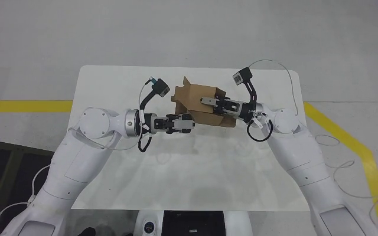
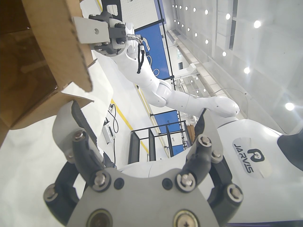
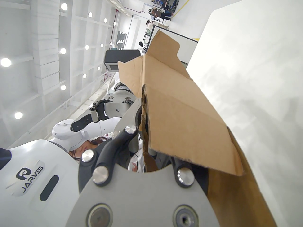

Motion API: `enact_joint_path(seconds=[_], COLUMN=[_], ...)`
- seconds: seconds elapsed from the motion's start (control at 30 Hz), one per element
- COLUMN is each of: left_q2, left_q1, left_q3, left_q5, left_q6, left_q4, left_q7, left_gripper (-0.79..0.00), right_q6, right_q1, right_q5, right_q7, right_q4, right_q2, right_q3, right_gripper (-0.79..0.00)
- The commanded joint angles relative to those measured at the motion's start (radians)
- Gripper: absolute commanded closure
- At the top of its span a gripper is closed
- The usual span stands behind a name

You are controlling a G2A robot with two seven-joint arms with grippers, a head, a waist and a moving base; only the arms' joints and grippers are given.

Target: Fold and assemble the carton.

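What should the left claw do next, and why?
Likely ease the open left claw forward and close on the flap just ahead: it holds nothing, while the right claw clamps a wall of the carton, whose flaps stand unfolded.

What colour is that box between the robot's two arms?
The carton is plain brown cardboard, no pattern visible; clearest in the right wrist view.

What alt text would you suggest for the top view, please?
A brown carton, flaps open, is over a white table. The right pincer is shut on its wall; the left pincer is open by its near corner.
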Motion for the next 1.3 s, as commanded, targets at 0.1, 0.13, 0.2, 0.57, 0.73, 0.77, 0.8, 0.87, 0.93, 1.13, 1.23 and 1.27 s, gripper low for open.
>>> enact_joint_path(seconds=[0.1,0.13,0.2,0.57,0.73,0.77,0.8,0.87,0.93,1.13,1.23,1.27], left_q2=[0.0,0.0,0.0,0.0,-0.005,-0.006,-0.007,-0.009,-0.01,-0.012,-0.012,-0.013], left_q1=[0.0,0.005,0.014,0.036,0.033,0.031,0.029,0.025,0.022,0.02,0.02,0.021], left_q3=[0.0,0.0,-0.003,-0.001,0.007,0.009,0.011,0.013,0.014,0.012,0.012,0.011], left_q5=[0.0,0.002,0.01,0.003,-0.022,-0.029,-0.036,-0.039,-0.041,-0.039,-0.036,-0.035], left_q6=[0.0,0.002,0.007,0.034,0.04,0.039,0.037,0.035,0.034,0.038,0.041,0.042], left_q4=[0.0,-0.003,-0.011,0.008,0.02,0.021,0.023,0.026,0.029,0.032,0.035,0.037], left_q7=[0.0,0.011,0.025,0.0,0.008,0.005,0.002,0.001,0.0,-0.002,-0.003,-0.003], left_gripper=[-0.785,-0.785,-0.785,-0.785,-0.785,-0.785,-0.785,-0.785,-0.785,-0.785,-0.785,-0.785], right_q6=[0.0,0.0,0.004,0.028,0.035,0.035,0.035,0.035,0.035,0.033,0.033,0.033], right_q1=[0.0,0.0,-0.005,-0.033,-0.033,-0.033,-0.033,-0.031,-0.029,-0.029,-0.029,-0.029], right_q5=[0.0,0.0,-0.002,-0.017,-0.022,-0.024,-0.025,-0.027,-0.032,-0.039,-0.04,-0.041], right_q7=[0.0,0.0,-0.011,-0.035,-0.032,-0.031,-0.032,-0.032,-0.031,-0.036,-0.036,-0.036], right_q4=[0.0,0.0,-0.007,-0.048,-0.054,-0.055,-0.054,-0.053,-0.051,-0.053,-0.054,-0.054], right_q2=[0.0,0.0,0.0,-0.002,-0.006,-0.007,-0.008,-0.009,-0.011,-0.015,-0.017,-0.017], right_q3=[0.0,0.0,0.0,0.003,-0.008,-0.01,-0.012,-0.015,-0.018,-0.024,-0.026,-0.027], right_gripper=[0.0,0.0,0.0,0.0,0.0,0.0,0.0,0.0,0.0,0.0,0.0,0.0])
